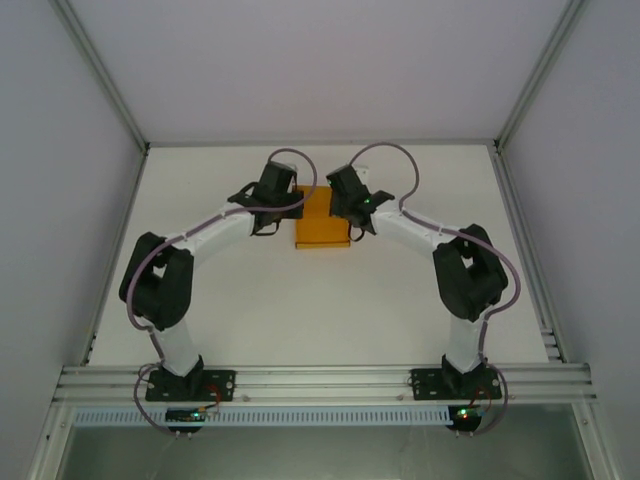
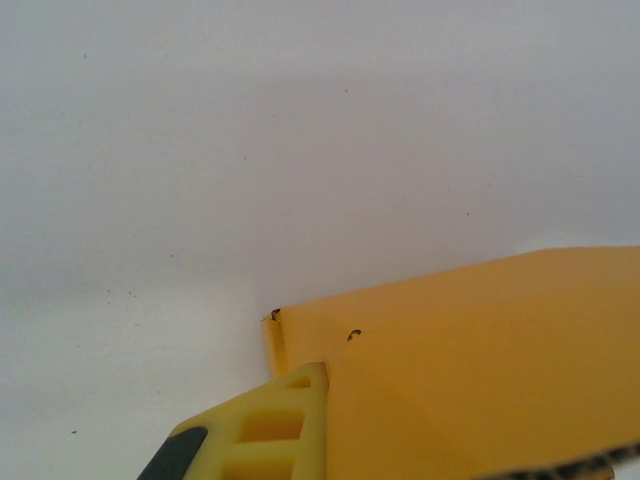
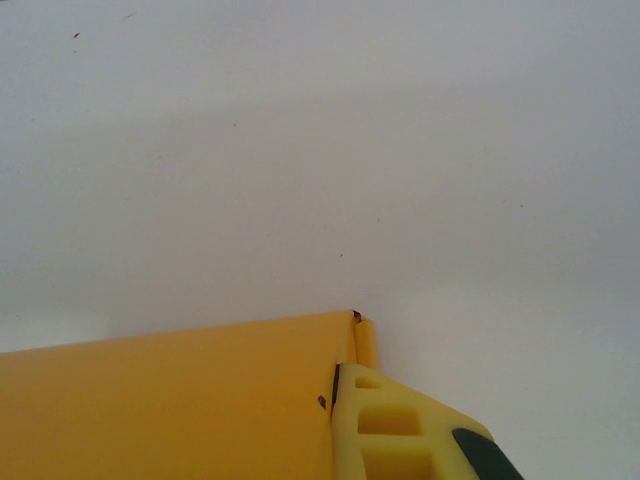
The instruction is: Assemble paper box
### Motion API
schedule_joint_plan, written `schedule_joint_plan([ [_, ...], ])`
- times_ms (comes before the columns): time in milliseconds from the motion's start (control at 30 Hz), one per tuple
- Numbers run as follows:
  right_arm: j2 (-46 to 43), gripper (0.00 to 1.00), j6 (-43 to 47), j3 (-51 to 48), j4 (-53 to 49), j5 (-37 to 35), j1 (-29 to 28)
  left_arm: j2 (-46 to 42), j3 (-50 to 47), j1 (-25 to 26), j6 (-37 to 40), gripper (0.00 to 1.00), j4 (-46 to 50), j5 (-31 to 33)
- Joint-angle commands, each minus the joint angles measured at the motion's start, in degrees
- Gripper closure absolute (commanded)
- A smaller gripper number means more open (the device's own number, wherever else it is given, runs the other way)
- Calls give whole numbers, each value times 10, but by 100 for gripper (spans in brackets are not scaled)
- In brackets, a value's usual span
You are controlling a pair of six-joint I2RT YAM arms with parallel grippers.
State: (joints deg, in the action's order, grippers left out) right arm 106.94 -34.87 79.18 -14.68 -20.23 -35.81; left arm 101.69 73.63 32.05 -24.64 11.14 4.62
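**Fig. — top view, then wrist views, L to R.** L gripper [image 1: 285,208] sits at the left edge of the paper box [image 1: 322,232]. The box rises well above the table [image 1: 300,310], mid-field betw. both arms, longer side from above approx. near-to-far. R gripper [image 1: 350,215] meets the right edge — neither arm is nearer.

L wrist view: one yellow finger [image 2: 268,430] butts the box's left corner, card spreading to its right. The jaws are closed, but I cannot tell whether card is pinched.

R wrist view: mirror case — a yellow finger [image 3: 385,430] against the right corner, box to its left, jaws likewise closed.

I judge the next move to be opening both grippers to let go of the card.
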Motion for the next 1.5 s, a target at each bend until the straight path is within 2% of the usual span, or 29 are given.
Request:
schedule_joint_plan([
  [0,-2,94,-33,-15,110,-9,-31,9,-21,22,-37,100,-65,-48],
  [233,-1,94,-27,-70,139,-59,-55,-2,-105,23,-83,100,-159,-83],
  [367,0,94,-27,-104,170,-75,-67,-8,-129,28,-99,100,-173,-91],
  [567,-16,95,79,-168,228,-95,-87,-31,-178,37,-88,97,-153,-80],
  [833,-29,94,149,-242,273,-118,-107,-89,-202,37,-74,74,-115,-54],
  [967,-26,94,163,-270,271,-140,-121,-121,-202,37,-68,53,-84,-40],
  [1133,-25,94,154,-295,276,-139,-127,-163,-200,37,-63,34,-26,4],
  [1200,-29,94,153,-303,280,-139,-127,-181,-198,37,-65,23,9,26],
  [1267,-31,93,152,-307,284,-141,-129,-203,-192,35,-71,4,43,42],
  [1300,-32,92,152,-308,285,-141,-129,-212,-187,34,-75,0,60,48],
  [1400,-31,91,153,-307,286,-143,-130,-233,-164,24,-91,0,94,42],
  [1467,-31,90,153,-307,287,-145,-132,-241,-152,7,-105,0,96,11],
])
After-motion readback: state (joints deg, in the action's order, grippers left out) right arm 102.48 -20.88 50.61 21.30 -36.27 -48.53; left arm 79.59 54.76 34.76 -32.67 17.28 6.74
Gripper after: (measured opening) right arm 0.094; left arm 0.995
